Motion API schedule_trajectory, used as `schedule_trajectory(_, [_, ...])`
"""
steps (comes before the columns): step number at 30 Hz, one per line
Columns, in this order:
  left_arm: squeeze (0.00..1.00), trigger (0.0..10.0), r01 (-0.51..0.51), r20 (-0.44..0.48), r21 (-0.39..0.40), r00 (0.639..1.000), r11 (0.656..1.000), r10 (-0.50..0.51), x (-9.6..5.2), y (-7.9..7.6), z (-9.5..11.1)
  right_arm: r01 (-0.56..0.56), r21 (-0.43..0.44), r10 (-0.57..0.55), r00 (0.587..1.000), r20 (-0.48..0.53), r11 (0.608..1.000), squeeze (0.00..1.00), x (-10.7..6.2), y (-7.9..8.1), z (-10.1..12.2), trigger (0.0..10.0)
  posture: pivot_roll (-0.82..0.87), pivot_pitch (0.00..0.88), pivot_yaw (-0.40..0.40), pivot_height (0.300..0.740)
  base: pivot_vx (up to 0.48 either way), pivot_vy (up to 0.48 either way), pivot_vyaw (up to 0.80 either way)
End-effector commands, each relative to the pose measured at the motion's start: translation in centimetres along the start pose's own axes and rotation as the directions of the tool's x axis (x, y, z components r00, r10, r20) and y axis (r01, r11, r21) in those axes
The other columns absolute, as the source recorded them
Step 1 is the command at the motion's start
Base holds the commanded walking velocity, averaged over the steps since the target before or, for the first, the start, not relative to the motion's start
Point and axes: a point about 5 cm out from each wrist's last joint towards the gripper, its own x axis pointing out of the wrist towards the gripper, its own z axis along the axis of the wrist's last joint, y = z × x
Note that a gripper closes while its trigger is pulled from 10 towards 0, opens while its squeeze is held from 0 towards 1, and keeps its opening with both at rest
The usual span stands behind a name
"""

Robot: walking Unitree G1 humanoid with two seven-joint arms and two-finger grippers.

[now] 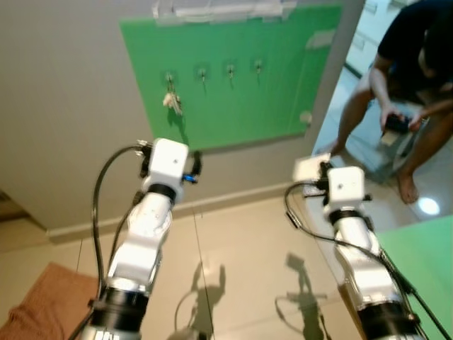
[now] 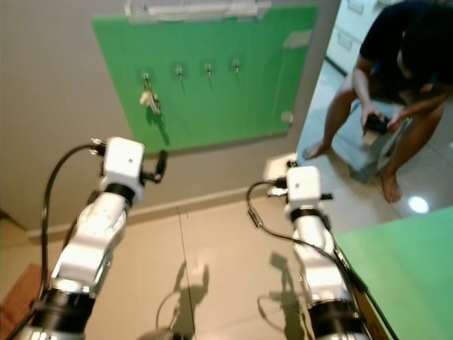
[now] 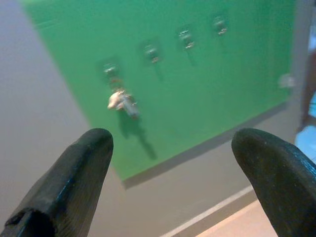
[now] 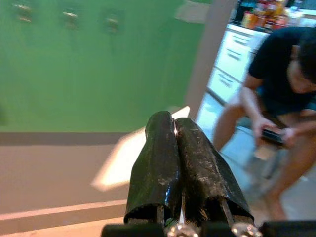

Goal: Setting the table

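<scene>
Both arms are raised in the lower half of the head views, over a glossy tiled floor (image 1: pixel 241 241). The left tool (image 3: pixel 170 163) is released, its two black fingers (image 3: pixel 74 182) standing well apart; the right tool (image 4: pixel 173 163) is clenched with its fingers pressed together and holds a thin white card-like item. No tableware appears in these views; a green-topped surface (image 1: pixel 421 262), possibly the table, lies at the lower right edge. The step in hand is judged to be locating the table, so the robot should turn toward that lower right edge and keep both arms clear of the wall. Beyond the arms, a green board (image 1: pixel 233 71) with four hooks hangs in the upper centre. The left wrist view resolves a small pale key-like item (image 3: pixel 122 102) on the first hook. The right wrist view shows a seated person (image 4: pixel 276 98) holding a phone, with bottles on a counter (image 4: pixel 266 15) behind.
</scene>
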Motion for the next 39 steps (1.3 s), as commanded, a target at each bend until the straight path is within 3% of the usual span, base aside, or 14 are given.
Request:
schedule_trajectory(1, [0.00,10.0,-0.035,0.004,0.028,0.999,0.999,0.035,0.0,1.4,0.0,-0.036,0.016,0.036,0.999,0.033,0.999,0.00,0.3,1.3,0.8,10.0,-0.04,0.051,0.020,0.740,0.465,0.000,0.00])
schedule_trajectory(10, [0.00,10.0,-0.039,0.006,0.019,0.999,0.999,0.039,0.0,1.4,0.0,-0.042,0.018,0.041,0.999,0.034,0.999,0.00,0.4,1.4,0.8,10.0,-0.05,0.057,0.024,0.740,0.465,0.000,0.00])
schedule_trajectory(20, [0.00,10.0,-0.057,0.005,-0.010,0.998,0.998,0.057,-0.2,1.6,0.0,-0.073,0.014,0.072,0.995,0.076,0.997,0.00,1.2,1.8,2.3,10.0,-0.04,0.065,0.025,0.740,0.411,0.148,0.00])
schedule_trajectory(25, [0.00,10.0,-0.057,0.012,0.030,0.998,0.998,0.056,-0.4,1.5,0.1,-0.081,-0.004,0.081,0.994,0.075,0.997,0.00,1.3,1.8,2.3,10.0,-0.03,0.072,0.019,0.740,0.316,0.118,0.77])
schedule_trajectory(31, [0.00,10.0,-0.049,0.009,0.017,0.999,0.999,0.048,-0.4,1.5,0.1,-0.080,0.001,0.080,0.994,0.073,0.997,0.00,1.2,1.9,2.2,10.0,-0.04,0.074,0.020,0.740,0.000,0.000,0.75])
schedule_trajectory(39, [0.00,10.0,-0.037,0.016,0.029,0.999,0.999,0.037,-0.5,1.3,0.2,-0.081,-0.004,0.081,0.995,0.066,0.997,0.00,0.9,2.1,2.1,10.0,-0.04,0.081,0.027,0.740,0.000,-0.457,0.74])
